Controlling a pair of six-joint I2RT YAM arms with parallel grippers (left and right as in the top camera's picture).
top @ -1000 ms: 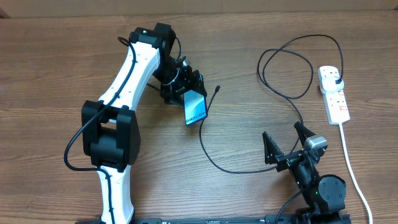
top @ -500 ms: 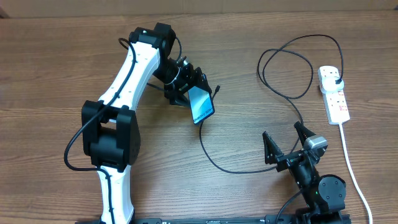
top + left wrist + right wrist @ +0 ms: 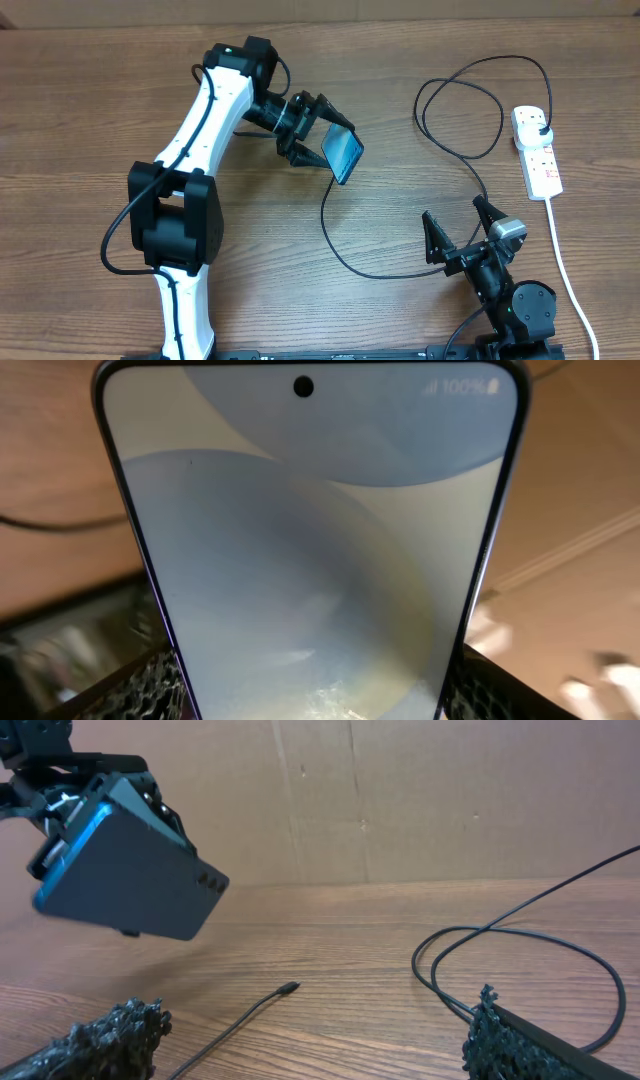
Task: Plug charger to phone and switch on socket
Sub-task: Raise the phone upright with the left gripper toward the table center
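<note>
My left gripper (image 3: 328, 140) is shut on the phone (image 3: 343, 156) and holds it tilted, clear of the table. Its light-blue screen fills the left wrist view (image 3: 310, 540), with a finger (image 3: 150, 685) at each lower corner. The right wrist view shows its dark back (image 3: 130, 870). The black charger cable (image 3: 345, 262) runs from its plug in the white socket strip (image 3: 538, 160) in loops across the table. Its connector tip (image 3: 288, 988) lies on the wood below the phone. My right gripper (image 3: 451, 208) is open and empty near the front edge, beside the cable.
The strip's thick white cord (image 3: 566, 270) runs down the right side toward the front edge. Cable loops (image 3: 520, 935) lie in front of my right gripper. A cardboard wall (image 3: 400, 800) stands behind the table.
My left gripper has swung the phone right and up, turning it, so it now hangs over the cable tip. The right arm has not moved.
</note>
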